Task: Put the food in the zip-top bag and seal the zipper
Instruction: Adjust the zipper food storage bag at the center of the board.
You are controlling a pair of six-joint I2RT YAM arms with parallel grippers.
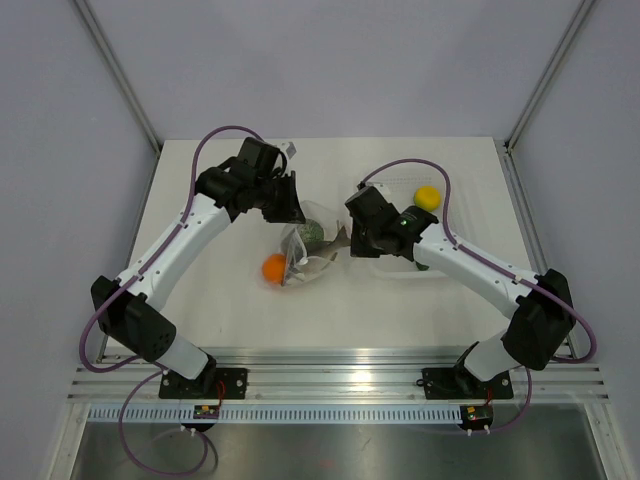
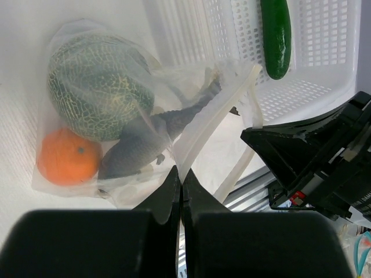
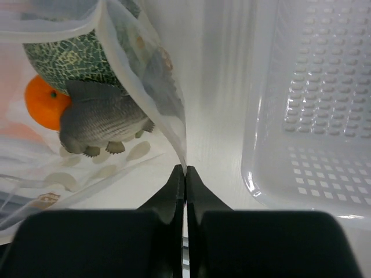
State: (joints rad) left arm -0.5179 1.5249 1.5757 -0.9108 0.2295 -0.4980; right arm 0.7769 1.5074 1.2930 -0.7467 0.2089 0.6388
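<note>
The left pincer (image 2: 180,179) reaches in from the left side of the desk (image 1: 200,290). Its two fingers are pressed together, with the lower end of the zipper (image 2: 217,113) nipped between the tips. The zip-top bag (image 2: 177,78) lies crumpled near the middle of the desk, between the two arms, and its mouth gapes toward the right.

Three foods sit inside the film. The small orange ball (image 2: 66,157) is in the corner farthest from the mouth. The speckled green ball (image 2: 98,87) is right beside it and touching it. The greyish fish-like piece (image 2: 145,142) lies against both, with its tail pointing at the opening.

The zipper shows as a whitish strip running up from the left fingertips toward the tray, unsealed.

The right pincer (image 3: 185,174) comes in from the right. Its fingers are also closed tight, and the tips pinch a folded edge of the bag film at the mouth. The fish shows through the plastic just beyond that edge.

Further right stands the perforated tray (image 3: 313,121), close beside the bag. The dark green cucumber (image 2: 276,37) lies in it along one wall. The yellow lemon-like piece (image 1: 427,196) rests at the tray's far end, well apart from the bag.
</note>
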